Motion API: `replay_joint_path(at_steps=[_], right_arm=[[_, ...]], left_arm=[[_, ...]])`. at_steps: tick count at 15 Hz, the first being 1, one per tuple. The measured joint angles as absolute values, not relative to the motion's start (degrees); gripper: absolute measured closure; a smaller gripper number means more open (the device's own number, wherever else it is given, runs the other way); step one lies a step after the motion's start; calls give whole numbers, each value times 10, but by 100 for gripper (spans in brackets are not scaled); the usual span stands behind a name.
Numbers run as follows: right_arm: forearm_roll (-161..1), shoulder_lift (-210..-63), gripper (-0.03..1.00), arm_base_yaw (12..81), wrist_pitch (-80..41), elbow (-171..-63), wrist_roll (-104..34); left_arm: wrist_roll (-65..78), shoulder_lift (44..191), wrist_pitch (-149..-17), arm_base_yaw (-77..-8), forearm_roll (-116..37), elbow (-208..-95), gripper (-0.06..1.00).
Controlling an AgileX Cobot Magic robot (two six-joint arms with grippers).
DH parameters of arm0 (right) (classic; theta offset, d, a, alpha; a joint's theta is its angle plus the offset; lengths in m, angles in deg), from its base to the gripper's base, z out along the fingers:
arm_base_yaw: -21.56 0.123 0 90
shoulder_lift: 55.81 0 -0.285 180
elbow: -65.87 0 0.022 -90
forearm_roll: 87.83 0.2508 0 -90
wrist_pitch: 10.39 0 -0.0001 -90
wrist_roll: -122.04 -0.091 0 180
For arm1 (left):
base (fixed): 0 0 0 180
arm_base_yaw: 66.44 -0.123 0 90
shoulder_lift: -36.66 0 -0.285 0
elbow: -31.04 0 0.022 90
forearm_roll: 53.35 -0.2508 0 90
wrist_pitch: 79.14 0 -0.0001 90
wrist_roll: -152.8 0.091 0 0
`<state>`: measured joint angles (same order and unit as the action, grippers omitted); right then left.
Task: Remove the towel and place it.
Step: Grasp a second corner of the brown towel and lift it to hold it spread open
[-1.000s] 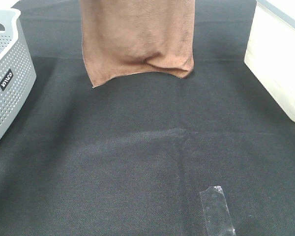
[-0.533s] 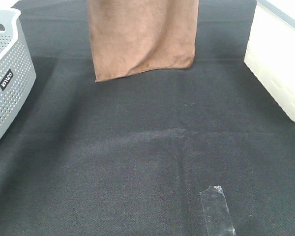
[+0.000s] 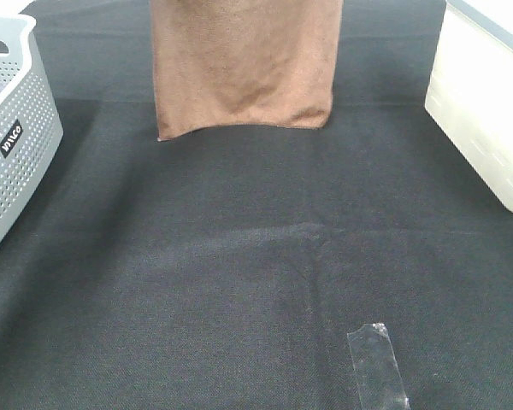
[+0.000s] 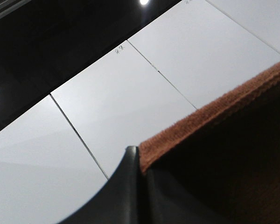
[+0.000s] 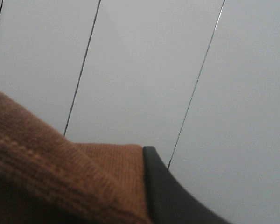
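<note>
The reddish-brown towel (image 3: 244,68) hangs down from above the top of the exterior high view, over the far middle of the black table. Its lower hem is near the table surface; I cannot tell if it touches. Neither gripper shows in that view. In the left wrist view my left gripper (image 4: 139,161) is shut on the towel's hemmed top edge (image 4: 224,149). In the right wrist view my right gripper (image 5: 144,156) is shut on another part of the towel's edge (image 5: 60,172). Both wrist cameras face white panels behind the towel.
A grey perforated basket (image 3: 13,128) stands at the table's left edge. A white bin (image 3: 487,111) stands at the right edge. A strip of clear tape (image 3: 376,366) lies on the black cloth (image 3: 239,282) near the front.
The towel's lower edge has lifted a little and straightened; the bulge at its lower right has flattened and the low left corner has risen.
</note>
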<state>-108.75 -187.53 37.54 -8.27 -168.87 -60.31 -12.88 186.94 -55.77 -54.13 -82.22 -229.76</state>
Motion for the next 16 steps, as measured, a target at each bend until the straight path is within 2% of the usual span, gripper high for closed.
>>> replay_joint_path(at_steps=[3, 6, 8, 10, 13, 16], right_arm=[[-1087, -1875, 97, 375, -119, -1689, -603], [-1081, -1875, 97, 375, -167, -1689, -603], [-1057, -1875, 97, 375, -231, -1689, -603], [-1023, -1873, 97, 375, -313, -1689, -603], [-988, -1860, 97, 375, -425, -1689, -603], [-965, -1857, 97, 375, -515, -1689, -601]], left_arm=[[-216, 1869, -579, -541, -890, -2298, 94], [-392, 1869, -636, -538, -985, -2293, 94], [-516, 1869, -723, -518, -1057, -2291, 94], [-555, 1869, -864, -482, -1067, -2291, 94], [-466, 1869, -1130, -446, -839, -2291, 94], [-361, 1866, -1288, -446, -684, -2291, 94]])
